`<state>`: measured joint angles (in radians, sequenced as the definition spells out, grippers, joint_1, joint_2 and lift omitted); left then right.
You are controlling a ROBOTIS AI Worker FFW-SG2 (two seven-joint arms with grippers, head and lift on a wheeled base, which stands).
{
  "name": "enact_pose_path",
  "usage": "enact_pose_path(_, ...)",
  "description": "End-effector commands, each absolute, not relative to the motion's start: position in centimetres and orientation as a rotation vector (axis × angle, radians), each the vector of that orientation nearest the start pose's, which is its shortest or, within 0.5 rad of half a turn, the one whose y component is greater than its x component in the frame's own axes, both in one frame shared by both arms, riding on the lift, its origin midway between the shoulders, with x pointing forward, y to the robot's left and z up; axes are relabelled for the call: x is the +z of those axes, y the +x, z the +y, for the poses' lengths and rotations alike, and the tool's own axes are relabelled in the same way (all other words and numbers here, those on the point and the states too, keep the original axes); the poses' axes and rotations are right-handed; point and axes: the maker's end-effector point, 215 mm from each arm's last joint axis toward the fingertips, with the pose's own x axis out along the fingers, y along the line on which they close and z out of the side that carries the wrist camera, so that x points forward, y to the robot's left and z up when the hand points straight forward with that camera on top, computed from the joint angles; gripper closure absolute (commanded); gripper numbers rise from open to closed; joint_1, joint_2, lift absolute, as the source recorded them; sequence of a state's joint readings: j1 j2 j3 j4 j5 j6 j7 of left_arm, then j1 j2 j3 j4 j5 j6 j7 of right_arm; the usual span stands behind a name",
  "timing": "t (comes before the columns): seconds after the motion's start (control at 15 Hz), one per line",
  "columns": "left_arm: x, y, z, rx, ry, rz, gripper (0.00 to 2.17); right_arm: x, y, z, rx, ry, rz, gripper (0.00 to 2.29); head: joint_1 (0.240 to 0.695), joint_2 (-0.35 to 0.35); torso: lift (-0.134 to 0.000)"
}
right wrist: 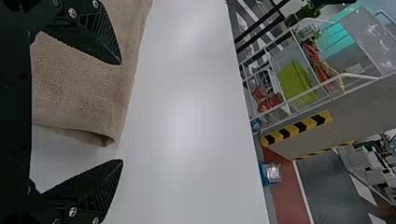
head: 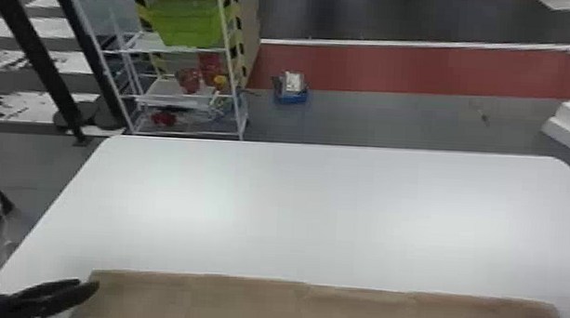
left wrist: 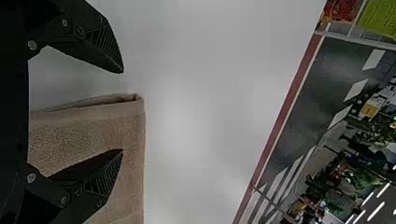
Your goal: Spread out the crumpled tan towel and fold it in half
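Note:
The tan towel (head: 244,303) lies spread across the near part of the white table, its far edge nearly straight. At its left corner is my left gripper (head: 89,286). In the left wrist view the left gripper (left wrist: 123,111) is open, with a corner of the towel (left wrist: 93,135) between and beneath its fingers, untouched as far as I can tell. The right gripper (right wrist: 122,112) stands open in the right wrist view, the towel's other corner (right wrist: 100,133) between its fingers' tips and slightly curled.
The white table (head: 295,208) extends beyond the towel to its far edge. Behind it on the left stands a white shelf rack (head: 178,50) holding a green bin (head: 184,20). A blue container (head: 292,96) sits on the floor past the table.

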<state>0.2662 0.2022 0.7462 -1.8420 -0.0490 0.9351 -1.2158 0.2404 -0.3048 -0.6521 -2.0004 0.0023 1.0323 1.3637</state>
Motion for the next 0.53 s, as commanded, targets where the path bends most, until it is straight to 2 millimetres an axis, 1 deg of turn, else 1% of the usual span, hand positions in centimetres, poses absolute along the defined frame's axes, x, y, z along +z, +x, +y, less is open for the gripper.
enact_pose_path(0.0, -45.33, 34.40, 44.15, -0.351, -0.390, 0.714, 0.55, -37.19, 36.10, -39.35, 0.597, 0.310, 0.659, 0.14, 0.695, 0.103, -0.124)
enact_pose_path(0.07, -45.36, 34.41, 44.02, -0.356, -0.391, 0.716, 0.64, -37.22, 36.01, -39.39, 0.597, 0.309, 0.659, 0.14, 0.695, 0.087, -0.124)
enact_pose_path(0.27, -44.47, 34.33, 43.76, -0.373, -0.398, 0.696, 0.70, -37.14, 35.97, -39.63, 0.594, 0.301, 0.653, 0.14, 0.695, 0.074, -0.124)
enact_pose_path(0.33, -44.45, 34.18, 43.75, -0.375, -0.396, 0.698, 0.70, -37.16, 36.00, -39.63, 0.596, 0.299, 0.651, 0.14, 0.695, 0.068, -0.124)
enact_pose_path(0.4, -44.52, 34.18, 43.75, -0.375, -0.392, 0.702, 0.84, -37.17, 36.00, -39.59, 0.598, 0.302, 0.650, 0.14, 0.695, 0.067, -0.124)
enact_pose_path(0.47, -44.40, 34.20, 43.63, -0.381, -0.393, 0.699, 1.04, -37.32, 35.91, -39.60, 0.596, 0.305, 0.652, 0.14, 0.695, 0.067, -0.124)
